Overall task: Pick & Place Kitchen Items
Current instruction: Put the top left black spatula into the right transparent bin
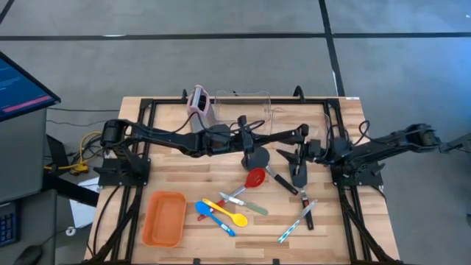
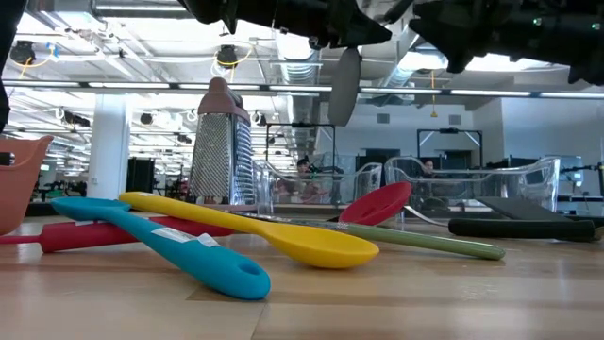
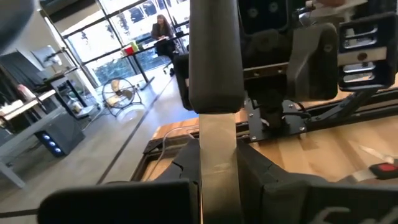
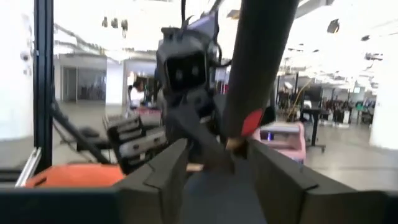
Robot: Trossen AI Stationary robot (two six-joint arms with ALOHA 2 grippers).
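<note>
Above the table's middle [image 1: 184, 177], your left gripper [image 1: 249, 143] pinches a black spatula [image 1: 257, 157] by its metal neck, blade hanging clear of the wood. Just beside it, your right gripper [image 1: 303, 151] stands with fingers spread, high and clear of a second black spatula [image 1: 299, 174], whose blade lies on the table. Bare wood shows along the near edge. An orange tray [image 1: 164, 218] sits near the front left corner. You have one red spoon [image 1: 252, 180], one yellow spoon [image 1: 225, 213] and one blue spoon [image 1: 213, 217] lying in front of both grippers.
</note>
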